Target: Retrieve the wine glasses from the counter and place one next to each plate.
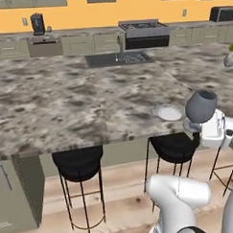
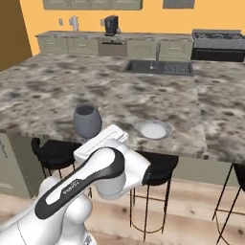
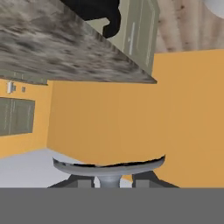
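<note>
My gripper (image 3: 110,183) is shut on the stem of a grey-blue wine glass (image 1: 201,106). The glass's round base (image 3: 109,166) spans the hand view just above my fingertips (image 3: 85,183). I hold the glass (image 2: 87,120) upright over the island's near edge. A white plate (image 1: 168,112) lies flat on the island just left of the glass in the left base view. In the right base view the plate (image 2: 153,129) is to the glass's right. The counter (image 1: 81,32) runs along the orange back wall.
The stone-topped island (image 1: 65,101) has a sink (image 1: 118,59) at its far side. Black stools (image 1: 78,163) (image 1: 173,147) stand under its near edge. A grey vase (image 1: 229,59) sits at the far right. A stove (image 1: 144,33) and a coffee machine (image 1: 37,23) are at the back counter.
</note>
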